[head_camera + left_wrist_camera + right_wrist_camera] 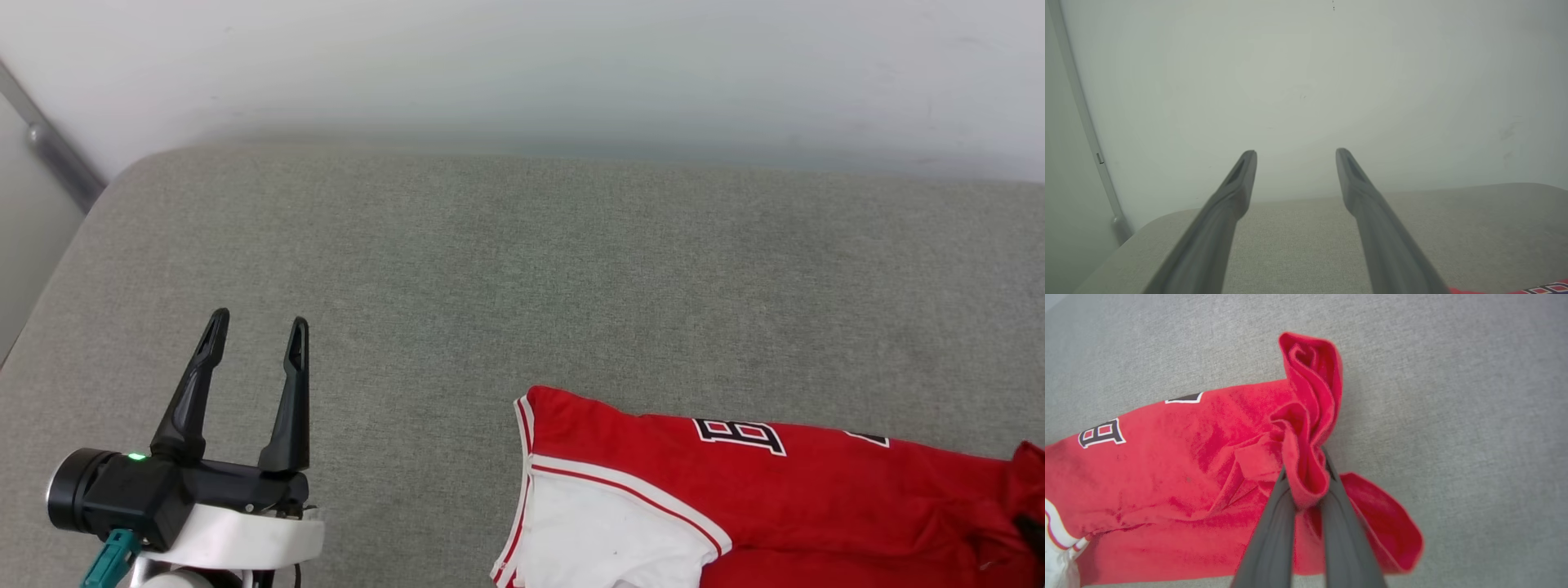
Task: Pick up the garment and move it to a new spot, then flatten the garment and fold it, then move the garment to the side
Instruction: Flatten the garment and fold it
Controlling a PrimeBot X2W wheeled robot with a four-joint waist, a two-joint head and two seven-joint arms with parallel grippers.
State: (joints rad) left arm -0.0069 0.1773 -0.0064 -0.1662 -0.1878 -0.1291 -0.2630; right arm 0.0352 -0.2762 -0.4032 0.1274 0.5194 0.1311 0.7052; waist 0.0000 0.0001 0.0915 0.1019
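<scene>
Right gripper (1306, 473) fingers pinch a bunched red fold of the garment (1167, 457), centre frame; left gripper (260, 320) fingers spread, lower left.

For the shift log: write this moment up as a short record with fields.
garment: red jersey T-shirt, folded on the pad, white sleeve toward the robot's left
pad: grey fabric, pale wall behind
left gripper: open, empty, apart from the garment
right gripper: shut on a bunched red fold of the garment
stage: gripped, already folded into a long strip
</scene>
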